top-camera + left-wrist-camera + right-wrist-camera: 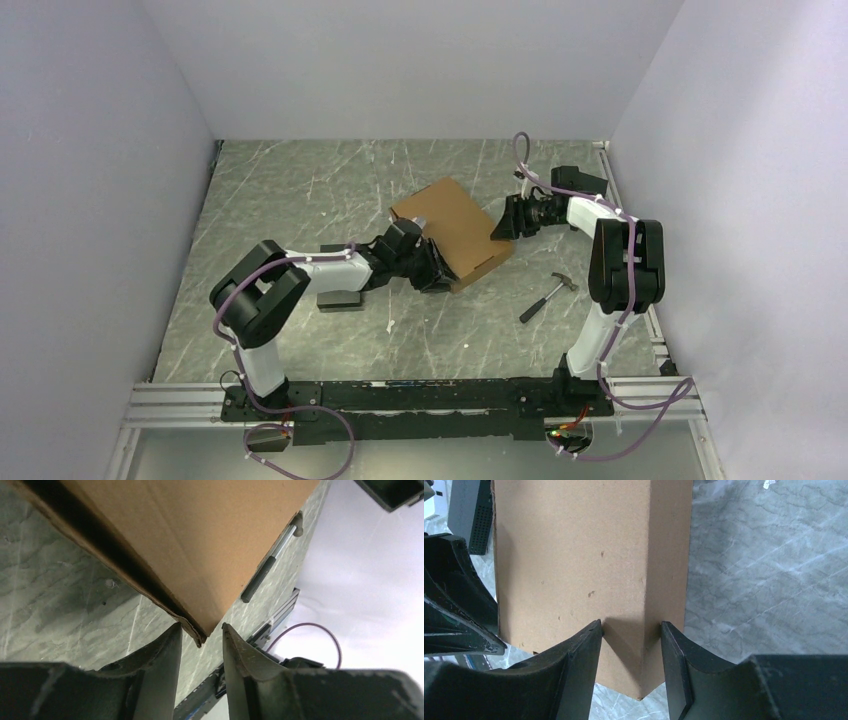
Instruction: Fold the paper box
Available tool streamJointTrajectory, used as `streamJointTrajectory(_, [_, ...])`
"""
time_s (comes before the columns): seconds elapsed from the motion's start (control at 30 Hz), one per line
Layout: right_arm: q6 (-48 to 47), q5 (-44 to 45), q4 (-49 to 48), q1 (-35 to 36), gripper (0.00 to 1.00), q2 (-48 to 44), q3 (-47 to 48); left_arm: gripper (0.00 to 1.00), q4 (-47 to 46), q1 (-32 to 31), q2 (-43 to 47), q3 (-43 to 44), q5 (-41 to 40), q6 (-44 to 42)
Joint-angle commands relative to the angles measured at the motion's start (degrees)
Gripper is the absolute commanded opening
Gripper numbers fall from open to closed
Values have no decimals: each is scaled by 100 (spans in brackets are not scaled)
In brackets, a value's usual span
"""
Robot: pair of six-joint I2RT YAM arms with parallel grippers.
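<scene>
A small hammer lies flat on the table, over on the right side. It has a silver head and a dark handle. The table is grey-green like stone, with lots of thin white scratches. A flat black block lies on it too, on the left, well apart from the hammer. Pale walls stand on three sides, and a shiny metal rail runs along the near edge.

Soft, even light; the paper box shows one darkly shaded side.

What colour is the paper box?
The paper box is plain brown, clearest in the right wrist view.
</scene>
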State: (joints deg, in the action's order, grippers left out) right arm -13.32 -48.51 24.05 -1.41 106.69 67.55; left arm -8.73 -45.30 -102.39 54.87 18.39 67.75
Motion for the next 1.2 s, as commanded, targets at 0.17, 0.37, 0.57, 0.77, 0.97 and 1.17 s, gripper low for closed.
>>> streamJointTrajectory(0.17, [-122, -80, 306, 294, 50, 70, 74, 25, 168, 69, -80, 369, -324, 1339])
streamJointTrajectory(0.37, [-160, -27, 328, 358, 50, 82, 92, 7, 224, 72, -79, 423, -407, 1507])
streamJointTrajectory(0.57, [-213, -3, 390, 357, 50, 68, 125, 9, -158, 81, -17, 415, -258, 983])
streamJointTrajectory(0.77, [-302, 6, 395, 314, 56, -146, 115, 62, -320, 80, 672, 199, 54, -696])
streamJointTrajectory(0.97, [-224, -151, 340, 266, 61, -159, 101, 85, -83, 245, 1925, -556, -402, -1714])
streamJointTrajectory(1.17, [256, -662, -77, 47, 68, -118, -78, 99, -1202, 1424, 2436, -1649, 408, -1198])
